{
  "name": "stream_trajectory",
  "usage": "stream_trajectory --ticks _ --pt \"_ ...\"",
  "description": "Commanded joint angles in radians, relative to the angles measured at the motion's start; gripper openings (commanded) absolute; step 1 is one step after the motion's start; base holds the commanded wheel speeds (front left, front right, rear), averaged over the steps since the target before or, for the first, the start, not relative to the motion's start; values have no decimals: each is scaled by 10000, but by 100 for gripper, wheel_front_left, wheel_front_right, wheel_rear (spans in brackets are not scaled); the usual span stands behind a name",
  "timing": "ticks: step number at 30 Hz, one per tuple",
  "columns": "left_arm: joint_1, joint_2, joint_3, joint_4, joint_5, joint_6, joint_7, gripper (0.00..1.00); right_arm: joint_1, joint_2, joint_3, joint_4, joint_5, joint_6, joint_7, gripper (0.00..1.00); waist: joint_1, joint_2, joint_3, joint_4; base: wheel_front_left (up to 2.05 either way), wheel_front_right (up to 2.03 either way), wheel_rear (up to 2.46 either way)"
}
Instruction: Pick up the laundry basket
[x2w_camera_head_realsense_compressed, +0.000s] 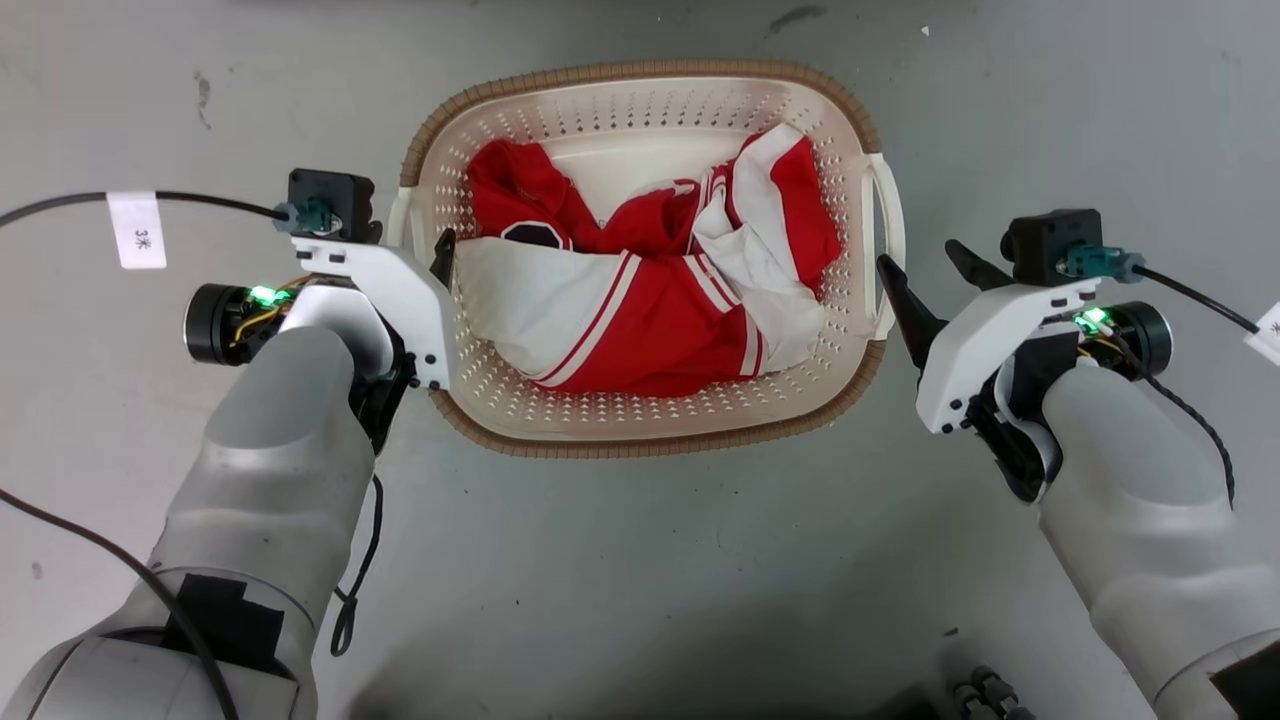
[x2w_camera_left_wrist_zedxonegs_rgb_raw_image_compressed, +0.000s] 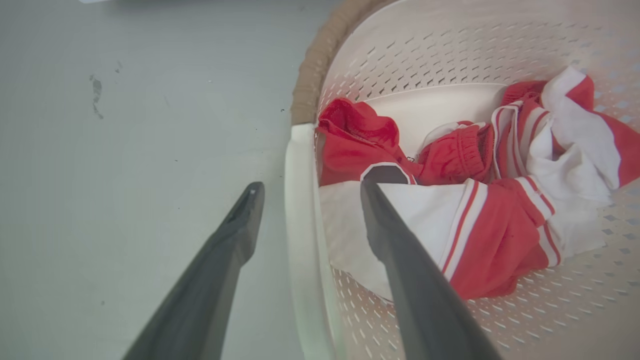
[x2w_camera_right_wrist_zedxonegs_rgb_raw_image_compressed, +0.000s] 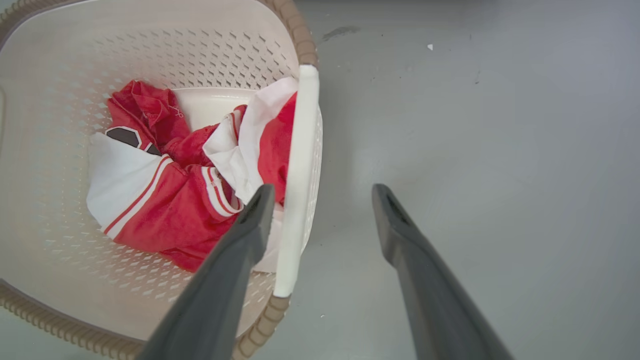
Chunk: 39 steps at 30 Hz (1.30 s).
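**Head view.** The laundry basket (x2w_camera_head_realsense_compressed: 650, 447) stands on the grey floor (x2w_camera_head_realsense_compressed: 640, 600) between your arms, holding a red-and-white garment (x2w_camera_head_realsense_compressed: 640, 300). Judge it a light, stiff shell that is likely to tip if lifted by one side, so take both handles. The left pincer (x2w_camera_head_realsense_compressed: 425, 255) sits at the left handle (x2w_camera_head_realsense_compressed: 398, 215), and the right pincer (x2w_camera_head_realsense_compressed: 920, 258) is just beside the right handle (x2w_camera_head_realsense_compressed: 892, 225). Both forearms angle inward.

**Left wrist view.** The left pincer (x2w_camera_left_wrist_zedxonegs_rgb_raw_image_compressed: 311, 189) is spread wide astride the left handle (x2w_camera_left_wrist_zedxonegs_rgb_raw_image_compressed: 300, 210), with one finger outside and one over the cloth.

**Right wrist view.** The right pincer (x2w_camera_right_wrist_zedxonegs_rgb_raw_image_compressed: 324, 192) is likewise wide. The right handle (x2w_camera_right_wrist_zedxonegs_rgb_raw_image_compressed: 300, 165) lies between its fingers, unclamped.
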Motion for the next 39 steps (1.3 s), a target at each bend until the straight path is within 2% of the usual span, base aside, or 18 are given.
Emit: stream_trajectory --ticks 1,14,15,16,17,29,39 --pt "-172 62 -64 20 -92 -21 114 100 -285 61 133 155 95 -3 -6 100 -1 0 151 6 0 0 0" --pt "-531 199 -727 -136 -983 -23 1017 100 -1355 334 1264 1261 996 -3 108 100 -1 0 736 26 0 0 0" --pt "-537 195 -788 -169 -1061 -23 1056 100 -1407 349 1343 1311 1066 -3 177 41 -1 0 755 32 0 0 0" --pt "-548 200 -852 -196 -1135 -23 1122 16 -1455 358 1430 1342 1141 -3 222 0 -1 0 767 38 0 0 0" --pt "-547 191 -920 -217 -1218 -23 1219 0 -1496 361 1533 1374 1211 -3 284 0 -1 0 770 44 0 0 0" --pt "-340 226 -1650 -477 -2070 -13 1811 0 -1632 246 2453 1473 2013 14 484 0 -1 0 571 96 0 0 0" --pt "-32 -141 -2277 -588 -2979 -36 2781 0 -1587 176 3358 1483 2833 25 1823 0 -1 0 -439 187 0 0 0"
